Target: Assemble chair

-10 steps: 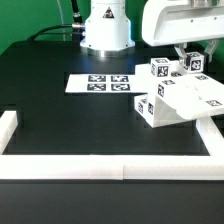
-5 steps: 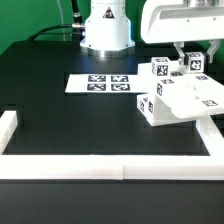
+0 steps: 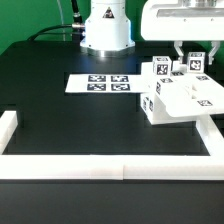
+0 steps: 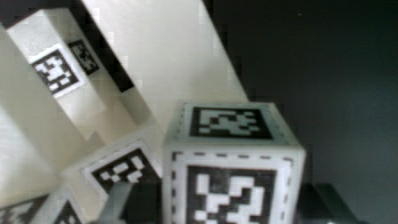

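Right now your chair [image 3: 183, 98] parts sit as one white cluster at the right of the exterior view, on the black desk [image 3: 70, 125], well right of the marker board [image 3: 100, 84]. Gripper [image 3: 189, 52] hangs at the upper right, directly over the back of that cluster. Its jaws look set narrow, and the two fingers come down either side of the small tagged block [image 3: 196, 63] at the cluster's far right corner. Whether they actually clamp that block you cannot tell from the exterior view; contact is too small to read. In the wrist view a tagged block [image 4: 235, 160] fills the centre and lower middle of the frame, close under the camera, with dark finger edges at the bottom corners, so the block lies straight below and between the jaws. A second tagged block [image 3: 160, 69] stands just left of it in the exterior view, near but apart. The flat plate [image 3: 190, 97] slopes down toward the lower right of the frame, long axis running from upper left to lower right. Judgement: your next move turns on that vertical line, jaws above, block below, block's long axis upright. The white border rail [image 3: 110, 168] along the bottom is far off and no concern.
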